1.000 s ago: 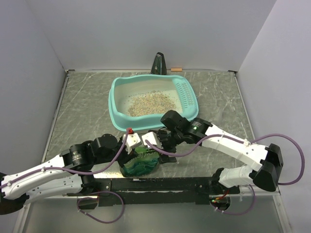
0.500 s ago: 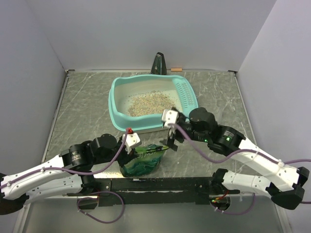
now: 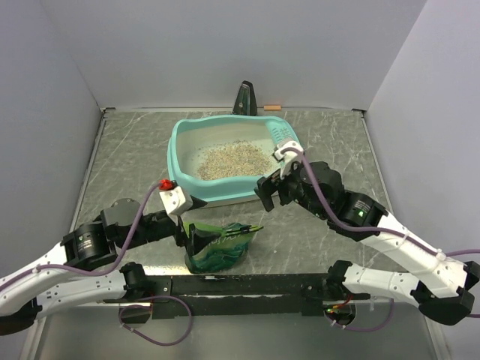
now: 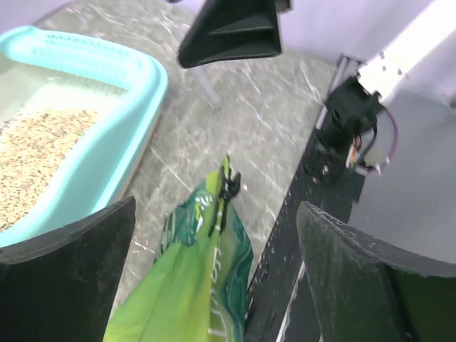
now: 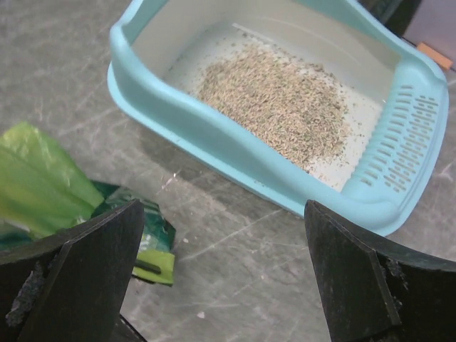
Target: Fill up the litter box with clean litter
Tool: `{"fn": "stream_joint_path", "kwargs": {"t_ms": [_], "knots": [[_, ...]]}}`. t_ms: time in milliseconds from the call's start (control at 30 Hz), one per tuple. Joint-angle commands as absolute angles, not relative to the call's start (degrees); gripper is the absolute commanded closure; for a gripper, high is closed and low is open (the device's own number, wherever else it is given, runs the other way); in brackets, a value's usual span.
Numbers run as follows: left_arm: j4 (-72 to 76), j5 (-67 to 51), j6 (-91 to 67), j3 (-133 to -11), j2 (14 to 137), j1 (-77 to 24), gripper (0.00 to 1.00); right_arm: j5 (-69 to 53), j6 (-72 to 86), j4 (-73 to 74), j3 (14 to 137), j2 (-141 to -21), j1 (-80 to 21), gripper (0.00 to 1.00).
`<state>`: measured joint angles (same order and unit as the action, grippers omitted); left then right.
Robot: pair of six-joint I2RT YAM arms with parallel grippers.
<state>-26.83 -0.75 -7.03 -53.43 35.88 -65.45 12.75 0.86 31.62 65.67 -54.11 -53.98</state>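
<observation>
In the litter box, the clean litter; before it on the table, the bag.

I work on a grey, white-veined tabletop, boxed by plain pale walls at nine, twelve and three o'clock. At twelve, a dark pointed object stands by a small orange piece.

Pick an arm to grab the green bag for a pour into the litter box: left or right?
Left. The left hand is open right at the green bag, which shows between its fingers in the wrist view. The right hand, also open, hovers farther off by the litter box's near rim.
</observation>
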Motion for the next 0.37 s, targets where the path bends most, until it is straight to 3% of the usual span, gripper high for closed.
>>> {"fn": "stream_joint_path", "kwargs": {"t_ms": [0, 333], "knots": [[-22.8, 4.6, -9.0, -55.6, 37.8, -65.7, 0.01, 18.7, 7.7, 25.4, 63.9, -49.3, -53.8, 0.00], [-18.5, 13.9, -11.3, -56.4, 41.4, -65.7, 0.03, 28.3, 9.0, 27.2, 64.7, -47.1, -53.7, 0.00]]}}
